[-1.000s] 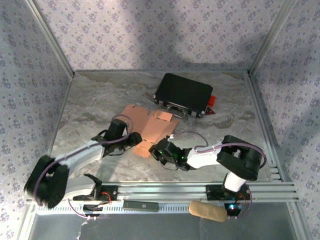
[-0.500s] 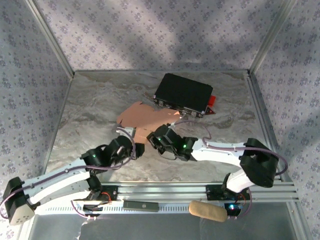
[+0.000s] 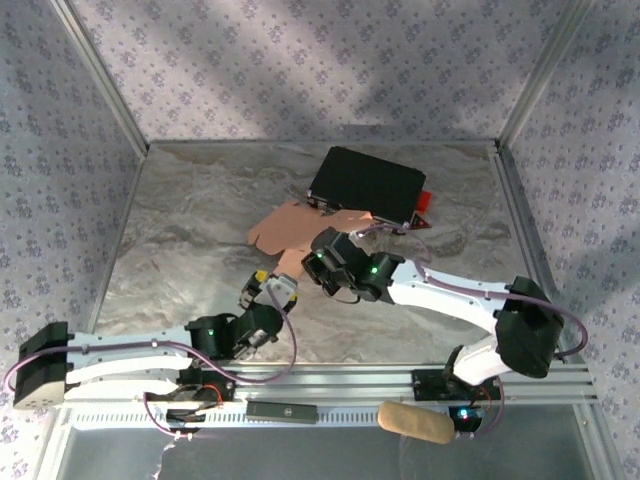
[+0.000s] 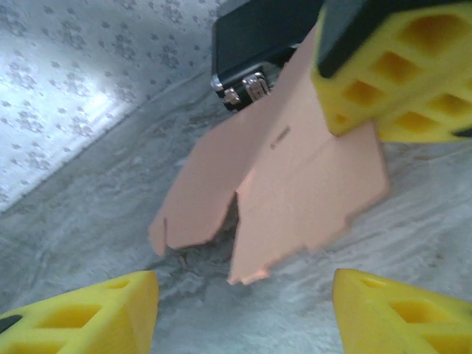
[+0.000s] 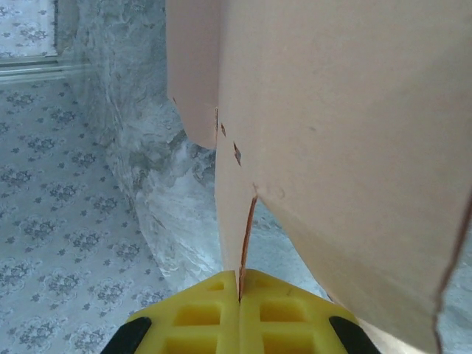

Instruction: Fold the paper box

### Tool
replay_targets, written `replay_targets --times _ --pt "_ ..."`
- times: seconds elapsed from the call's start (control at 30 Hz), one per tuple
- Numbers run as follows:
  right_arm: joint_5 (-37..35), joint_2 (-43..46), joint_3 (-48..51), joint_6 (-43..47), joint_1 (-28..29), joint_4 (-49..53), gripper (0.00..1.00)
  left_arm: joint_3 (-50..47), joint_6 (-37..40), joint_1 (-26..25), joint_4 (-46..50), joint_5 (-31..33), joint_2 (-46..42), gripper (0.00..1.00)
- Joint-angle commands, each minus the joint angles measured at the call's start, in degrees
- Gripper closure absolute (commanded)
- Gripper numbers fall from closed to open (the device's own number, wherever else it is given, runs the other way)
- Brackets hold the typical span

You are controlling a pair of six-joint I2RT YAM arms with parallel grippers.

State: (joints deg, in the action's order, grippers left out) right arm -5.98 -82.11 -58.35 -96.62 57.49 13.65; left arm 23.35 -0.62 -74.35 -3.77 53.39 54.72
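Paper box (image 3: 290, 225) pinched beside the black case (image 3: 365, 188)
My right end effector (image 5: 240, 284) is clamped on its edge; my left end effector (image 4: 243, 295) gapes, empty.

- the left arm (image 3: 130, 352) and the right arm (image 3: 450, 292) wore smooth white shells between chunky black joint housings.
- thin lilac cables (image 3: 293, 338) looped along each arm.
- small green lights (image 3: 372, 268) glowed on the black wrist housings.
- the left gripper (image 4: 243, 295) had bright yellow fingers (image 4: 81, 321) moulded with open triangular pockets.
- the right gripper (image 5: 240, 284) had matching yellow fingers (image 5: 214, 291) with ribbed square pockets, capped in black at their outer corners.
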Motion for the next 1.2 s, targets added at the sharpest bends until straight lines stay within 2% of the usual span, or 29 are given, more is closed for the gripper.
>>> replay_targets --times 0.0,0.17,0.27,0.47,0.5,0.73,0.77,0.87,0.93,1.03,1.17 --pt "-0.09 1.74 -1.51 0.49 -0.17 3.93 1.0 0.95 6.58 1.57 -8.74 -0.16 0.77 0.37" --pt "-0.07 2.46 -1.69 0.38 0.07 4.38 1.0 1.69 8.71 2.22 -11.32 -3.24 3.34 0.42" --pt "-0.19 2.97 -1.68 0.2 0.06 4.28 1.0 2.12 9.19 2.21 -12.23 -6.39 4.82 0.51" --pt "0.0 3.84 -1.77 0.04 -0.12 4.53 1.0 2.21 10.96 2.39 -14.86 -6.43 6.42 0.55" --pt "-0.02 3.94 -1.77 0.0 -0.1 4.46 1.0 2.58 11.24 2.58 -14.91 -6.64 6.68 0.58" --pt "-0.09 5.04 -2.73 0.58 -0.49 5.5 1.0 4.7 12.23 3.26 -14.92 -8.68 8.09 0.98" --pt "-0.1 5.48 -2.81 1.33 -0.85 5.73 0.98 4.81 12.1 3.4 -14.93 -8.79 7.66 1.0" --pt "-2.36 8.48 -4.98 7.57 -1.25 6.72 0.56 6.04 9.83 4.71 -11.69 -10.21 5.43 1.0" --pt "-3.88 10.68 -7.73 11.17 -1.35 10.39 0.4 6.35 8.87 5.25 -10.5 -11.25 3.6 1.0" --pt "-6.46 15.43 -8.62 12.98 -1.98 16.14 0.27 6.79 7.3 6.16 -8.38 -12.19 0.97 1.0" --pt "-7.53 23.87 -1.31 12.53 -4.72 13.88 0.24 6.62 5.85 7.17 -6.97 -14.6 -1.25 1.0"
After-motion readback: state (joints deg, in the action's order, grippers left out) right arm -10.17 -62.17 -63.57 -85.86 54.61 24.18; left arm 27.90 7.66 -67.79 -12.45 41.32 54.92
